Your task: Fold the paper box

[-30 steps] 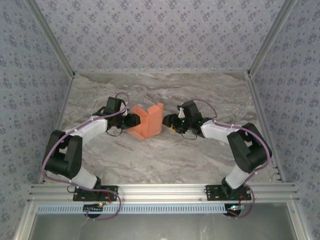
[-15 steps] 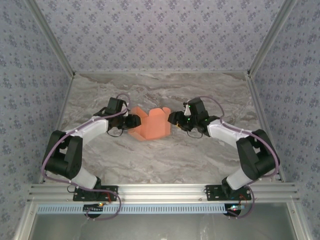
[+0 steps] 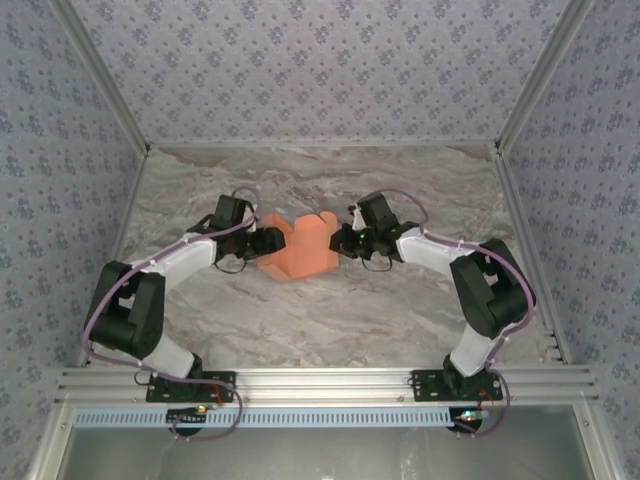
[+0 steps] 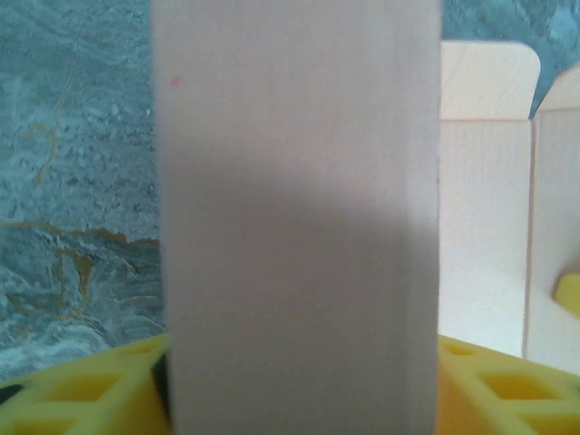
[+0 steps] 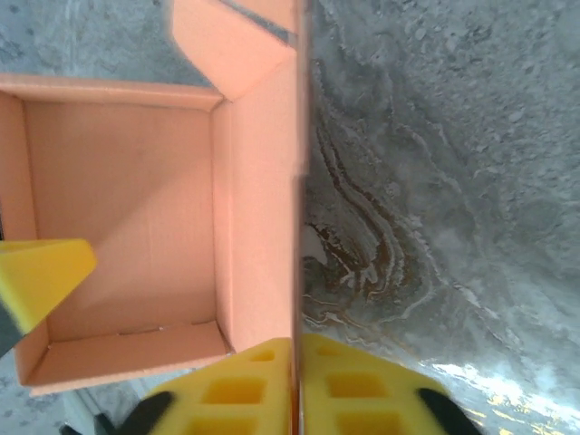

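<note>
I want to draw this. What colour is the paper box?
Salmon-orange all over, with no pattern. The paper box shows it best in the right wrist view.

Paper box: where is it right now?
In the top view, the paper box sits mid-table, flanked by the left gripper and the right gripper, one at each side.

Blurred, edge-cut — paper box (image 4: 294,227) flap

Nothing to read in here, honestly. The paper box (image 3: 305,250) is blank orange card on every face I can see. The walls (image 3: 300,70) just have a small repeating flower print, with no letters, numbers or logos that I can make out.
</note>
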